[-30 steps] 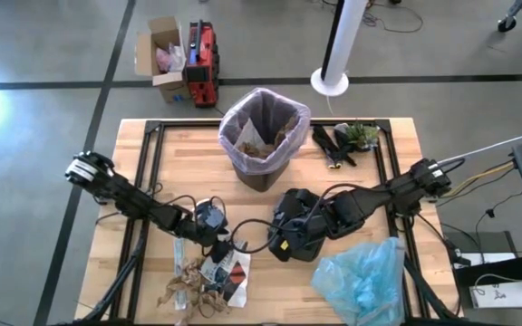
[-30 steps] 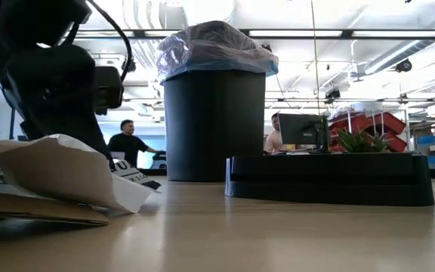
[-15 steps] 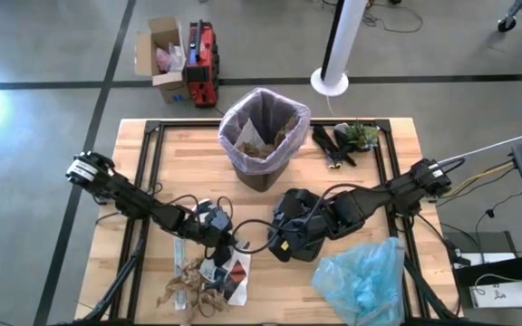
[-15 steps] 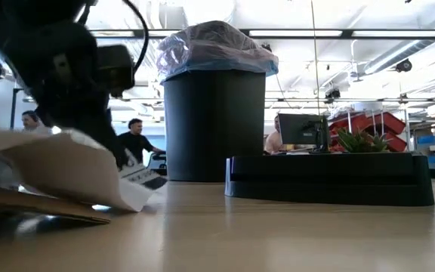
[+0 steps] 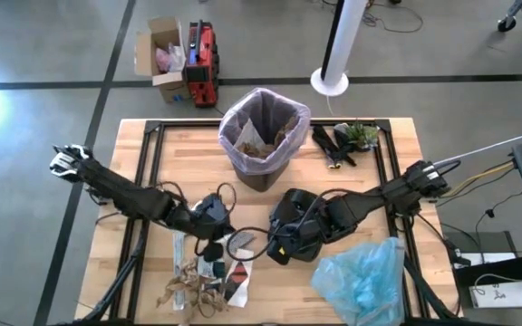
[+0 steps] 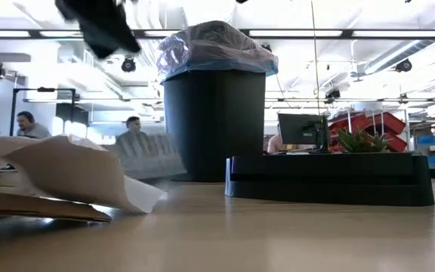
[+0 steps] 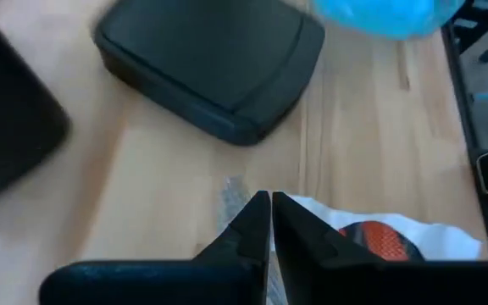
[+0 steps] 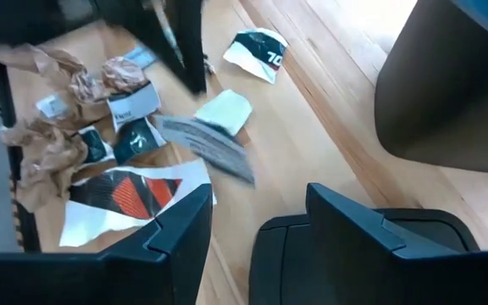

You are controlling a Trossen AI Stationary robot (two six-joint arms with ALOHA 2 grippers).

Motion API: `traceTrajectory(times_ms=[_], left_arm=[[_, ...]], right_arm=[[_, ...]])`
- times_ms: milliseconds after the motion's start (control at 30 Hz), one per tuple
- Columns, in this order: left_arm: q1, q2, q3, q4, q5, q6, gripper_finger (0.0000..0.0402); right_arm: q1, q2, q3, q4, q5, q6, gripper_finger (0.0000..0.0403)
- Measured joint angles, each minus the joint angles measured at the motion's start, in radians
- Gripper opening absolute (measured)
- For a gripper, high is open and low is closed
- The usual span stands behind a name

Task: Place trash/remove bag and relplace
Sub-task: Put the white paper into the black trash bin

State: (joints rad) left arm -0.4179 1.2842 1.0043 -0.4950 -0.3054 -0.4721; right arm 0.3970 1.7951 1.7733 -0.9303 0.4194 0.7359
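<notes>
The black bin (image 5: pixel 263 149) stands at the table's far middle, lined with the pale pink bag (image 6: pixel 214 45), paper inside it. The trash (image 5: pixel 202 285) lies heaped at the near left: brown paper, white scraps, printed wrappers (image 8: pixel 66 127). My left gripper (image 7: pixel 270 203) is shut, high above that heap (image 6: pixel 100 26). A grey wrapper (image 8: pixel 210 148) shows blurred just off the table (image 6: pixel 146 155). My right gripper (image 8: pixel 257 212) stands open over a flat black lid (image 7: pixel 219 68) that rests on the table. The blue replacement bag (image 5: pixel 361 281) lies at the near right. My left gripper points slanting down with its fingers shut above the grey wrapper (image 8: pixel 210 148). Nothing shows plainly between the fingertips, and I cannot tell whether they touch the wrapper.
A black-and-green clump (image 5: pixel 347 140) lies to the right of the bin. Black frame rails (image 5: pixel 152 181) run along the table's left and right. People sit in the room behind (image 6: pixel 29 125). A cardboard box and a red case (image 5: pixel 179 59) stand on the floor beyond the far edge.
My left gripper has shut among the trash, then risen well up from the heap while rolling at the wrist. The grey printed wrapper that lay beside it has come up off the table. The big white paper sheet has stayed in place.
</notes>
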Motion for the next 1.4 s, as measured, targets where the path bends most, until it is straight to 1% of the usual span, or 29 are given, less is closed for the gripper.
traceTrajectory(times_ms=[100,200,267,367,467,567,700,767,933,1000,1067,1167,1267,1400], left_arm=[[-0.001,-0.053,0.055,-0.027,-0.049,0.034,0.0001],[0.006,-0.095,0.072,-0.026,-0.065,0.038,0.0002],[0.008,-0.115,0.065,-0.037,-0.082,0.03,0.0004],[0.008,-0.135,0.059,-0.088,-0.09,-0.002,0.0008],[0.003,-0.137,0.041,-0.179,-0.069,-0.051,0.0008],[-0.018,-0.137,-0.008,-0.213,-0.048,-0.096,0.0009],[-0.041,-0.131,-0.109,-0.161,0.008,-0.189,0.0009],[-0.049,-0.13,-0.171,-0.097,0.024,-0.249,0.0009],[-0.075,-0.125,-0.315,0.051,0.032,-0.397,0.0009],[-0.081,-0.122,-0.35,0.075,0.053,-0.433,0.0009],[-0.084,-0.117,-0.372,0.092,0.084,-0.453,0.0009],[-0.09,-0.119,-0.385,0.088,0.089,-0.464,0.0009],[-0.09,-0.12,-0.384,0.092,0.088,-0.455,0.0009],[-0.09,-0.122,-0.377,0.108,0.085,-0.45,0.0009]], right_arm=[[0.0,0.015,0.0,0.001,0.0,-0.011,0.0185],[0.0,0.029,0.0,0.005,0.0,-0.015,0.0186],[0.0,0.04,0.0,0.04,0.001,-0.024,0.0186],[0.0,0.071,0.0,0.119,0.001,-0.088,0.0188],[0.0,0.112,0.0,0.195,-0.001,-0.159,0.0192],[-0.008,0.161,0.0,0.233,-0.001,-0.214,0.0199],[-0.045,0.231,0.0,0.241,-0.003,-0.232,0.021],[-0.066,0.272,0.0,0.264,-0.016,-0.252,0.022],[-0.098,0.359,0.0,0.45,-0.094,-0.336,0.0259],[-0.103,0.393,0.0,0.52,-0.127,-0.363,0.0279],[-0.105,0.429,0.0,0.575,-0.137,-0.397,0.0299],[-0.105,0.481,0.0,0.628,-0.16,-0.463,0.0319],[-0.105,0.523,0.0,0.646,-0.169,-0.482,0.0323],[-0.107,0.563,0.0,0.658,-0.168,-0.475,0.031]])
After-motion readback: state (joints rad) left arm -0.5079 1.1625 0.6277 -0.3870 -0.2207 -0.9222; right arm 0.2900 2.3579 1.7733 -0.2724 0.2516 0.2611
